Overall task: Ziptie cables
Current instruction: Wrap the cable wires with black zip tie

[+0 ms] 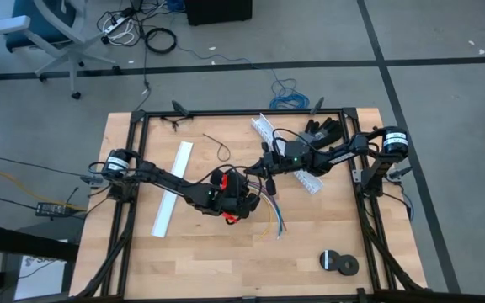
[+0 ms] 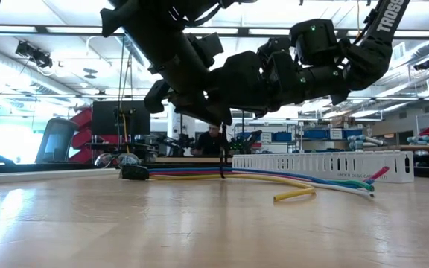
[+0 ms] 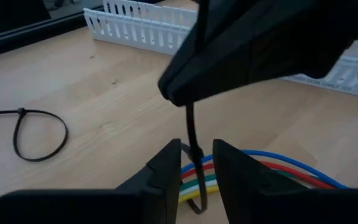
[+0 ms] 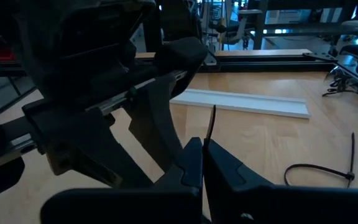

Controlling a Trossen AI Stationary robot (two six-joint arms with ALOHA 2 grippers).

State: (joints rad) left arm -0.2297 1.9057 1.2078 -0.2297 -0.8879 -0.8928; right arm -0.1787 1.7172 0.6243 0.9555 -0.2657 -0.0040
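Note:
The cables (image 2: 274, 177), a flat bundle of blue, red, green and yellow wires, lie on the table mid-way between the arms (image 1: 274, 215). A black ziptie (image 3: 193, 140) loops round them and stands upright (image 2: 222, 160). My right gripper (image 4: 201, 163) hangs above the bundle (image 1: 263, 171), shut on that strip. My left gripper (image 3: 196, 171) is open just over the cables (image 1: 247, 194), one finger on either side of the strip, with a gap on both sides. Another ziptie (image 3: 39, 134) lies looped on the table. My right gripper pinches the upright ziptie's strip between its two shut fingers, and a short free end (image 4: 211, 123) sticks out past the fingertips. The fingers come about level from the table's right, across the strip. Below them the strip (image 3: 190, 118) runs straight down to its loop round the cables (image 3: 196, 202), which rest on the table.
A white slotted channel (image 1: 297, 156) lies behind the cables toward the far right, and a plain white channel (image 1: 173, 198) at the left. A spare looped ziptie (image 1: 217, 148) lies far of centre. A black tape roll (image 1: 338, 263) sits near the front right.

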